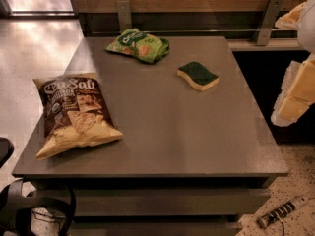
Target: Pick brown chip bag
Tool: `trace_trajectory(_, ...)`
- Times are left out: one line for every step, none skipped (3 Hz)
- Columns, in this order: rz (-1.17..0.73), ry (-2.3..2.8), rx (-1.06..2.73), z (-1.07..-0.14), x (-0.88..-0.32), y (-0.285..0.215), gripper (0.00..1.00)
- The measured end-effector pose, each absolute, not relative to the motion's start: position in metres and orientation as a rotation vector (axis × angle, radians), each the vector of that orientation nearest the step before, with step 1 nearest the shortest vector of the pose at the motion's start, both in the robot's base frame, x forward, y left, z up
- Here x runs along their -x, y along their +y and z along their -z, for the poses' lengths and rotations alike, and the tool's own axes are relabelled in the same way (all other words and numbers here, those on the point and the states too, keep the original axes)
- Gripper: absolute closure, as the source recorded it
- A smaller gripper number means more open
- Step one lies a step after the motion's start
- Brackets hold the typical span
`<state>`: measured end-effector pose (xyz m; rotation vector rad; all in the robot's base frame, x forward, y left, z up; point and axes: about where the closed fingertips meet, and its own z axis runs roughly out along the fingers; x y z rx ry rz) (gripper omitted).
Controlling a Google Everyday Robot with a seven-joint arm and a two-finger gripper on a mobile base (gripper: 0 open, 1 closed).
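The brown chip bag (75,114) lies flat near the front left corner of the grey table (177,136). Its dark brown top with white "Salt" lettering points away and its pale yellow bottom points toward the front edge. My gripper (283,68) is at the far right edge of the view, off the table's right side and well away from the bag. Its two yellowish fingers (298,95) stand wide apart with nothing between them.
A smaller green snack bag (139,44) lies at the back of the table. A green and yellow sponge (198,75) lies right of centre. A wall with metal brackets (123,14) runs behind the table. Black cables (34,208) sit on the floor at the lower left, and a striped tool (281,213) at the lower right.
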<state>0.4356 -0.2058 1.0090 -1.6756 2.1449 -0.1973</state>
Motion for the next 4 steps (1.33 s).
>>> trace_trajectory(0.194, 2.141, 1.671, -1.01, -0.437, -0.205, 0.0)
trace_trajectory(0.189, 2.135, 1.665, -1.01, -0.44, -0.203, 0.0)
trace_trajectory(0.11, 2.135, 1.617, -1.006, -0.46, -0.181, 0.0)
trace_trajectory(-0.083, 2.136, 1.517, -0.993, -0.506, -0.119, 0.0)
